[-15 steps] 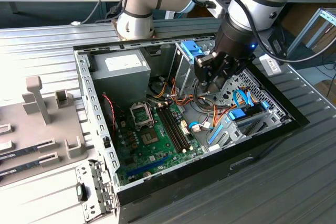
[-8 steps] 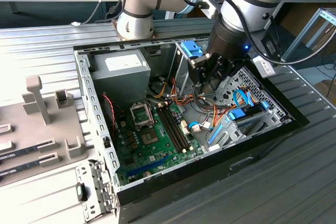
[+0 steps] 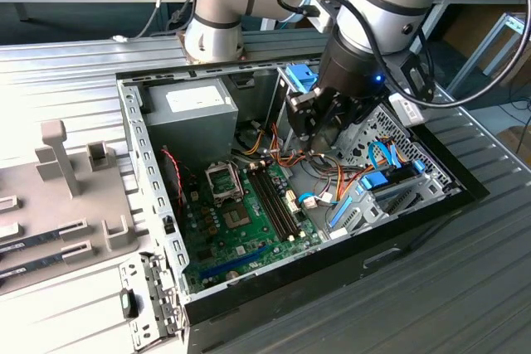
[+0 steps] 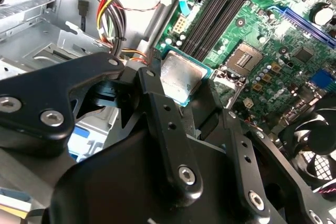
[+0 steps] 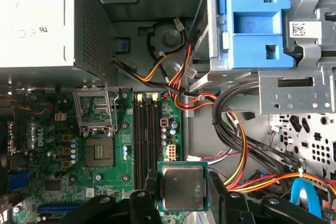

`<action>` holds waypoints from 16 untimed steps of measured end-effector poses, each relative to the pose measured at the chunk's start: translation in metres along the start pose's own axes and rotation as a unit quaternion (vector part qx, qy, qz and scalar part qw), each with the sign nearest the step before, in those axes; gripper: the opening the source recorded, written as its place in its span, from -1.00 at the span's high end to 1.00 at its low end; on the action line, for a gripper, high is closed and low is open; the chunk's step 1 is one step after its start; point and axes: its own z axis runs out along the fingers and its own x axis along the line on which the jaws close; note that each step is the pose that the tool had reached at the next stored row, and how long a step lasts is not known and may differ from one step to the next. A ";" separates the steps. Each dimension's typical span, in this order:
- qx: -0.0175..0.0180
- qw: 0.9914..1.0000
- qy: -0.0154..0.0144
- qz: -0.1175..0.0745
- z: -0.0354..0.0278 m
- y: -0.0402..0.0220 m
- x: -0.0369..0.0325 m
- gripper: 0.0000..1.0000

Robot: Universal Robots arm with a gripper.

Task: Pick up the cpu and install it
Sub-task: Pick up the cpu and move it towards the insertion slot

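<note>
Ribbed metal bench [image 3: 452, 304] runs right across. Lying flat on it is the open computer case [image 3: 154, 196], insides facing up. Just beside it, on the exterior view's left, sits a grey fixture plate [image 3: 33, 196] with upright posts. The arm base [image 3: 212, 39] stands behind the case.

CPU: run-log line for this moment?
gripper: shut on cpu | cpu: held over open case, off socket | socket: empty | install: not done
</note>
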 end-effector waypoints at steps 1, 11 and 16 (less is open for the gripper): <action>0.000 1.000 0.000 0.000 0.0004 0.0000 0.0005 0.05; 0.000 1.000 0.000 0.000 0.0045 -0.0005 0.0108 0.05; 0.000 1.000 0.000 0.000 0.0056 -0.0006 0.0175 0.05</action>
